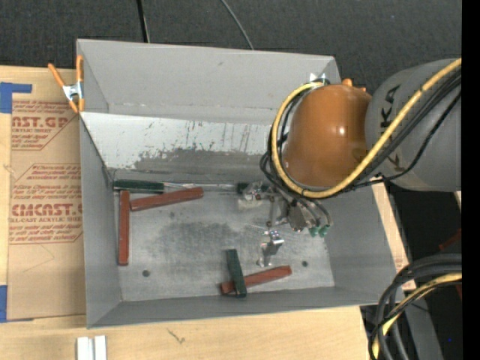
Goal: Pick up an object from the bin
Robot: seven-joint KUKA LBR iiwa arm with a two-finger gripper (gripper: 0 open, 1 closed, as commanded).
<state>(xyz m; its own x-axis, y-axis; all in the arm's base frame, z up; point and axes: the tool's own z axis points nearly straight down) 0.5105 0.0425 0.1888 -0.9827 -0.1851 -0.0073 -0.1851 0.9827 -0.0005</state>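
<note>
Where the arm dips into the bin (187, 81), its gripper (270, 252) hangs just beside a red bar (267, 276); clenched or released, I cannot tell.

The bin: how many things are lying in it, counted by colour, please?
Red sticks: 3 (left side, near the back, front)
Green sticks: 2 (back left, front)
Total: 5
</note>
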